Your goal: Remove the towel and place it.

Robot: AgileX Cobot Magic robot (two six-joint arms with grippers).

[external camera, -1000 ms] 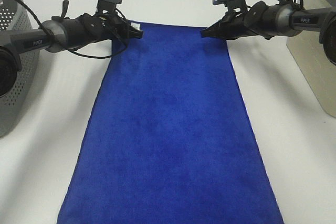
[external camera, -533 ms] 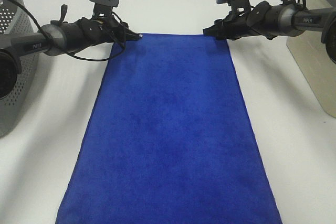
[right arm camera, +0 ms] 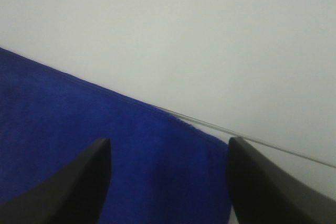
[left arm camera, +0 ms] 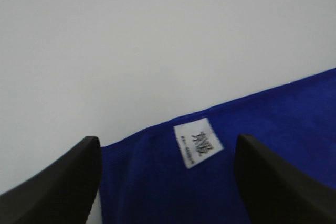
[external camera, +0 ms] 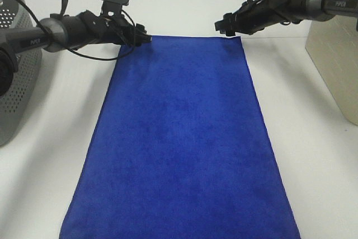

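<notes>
A white tabletop (external camera: 168, 4) carries the scene. The left end effector (external camera: 146, 37) has its jaws apart over the tagged far corner of the towel (external camera: 179, 138), gripping nothing, and the right end effector (external camera: 219, 26) stands likewise parted above the other far corner. From both, the towel lies flat toward the near edge, with a grey basket (external camera: 17, 82) beyond the left arm.

Both jaws now spread and off the towel (external camera: 182, 138), left gripper (external camera: 146, 38) and right gripper (external camera: 219, 26) drawn back from its far corners, right one raised
</notes>
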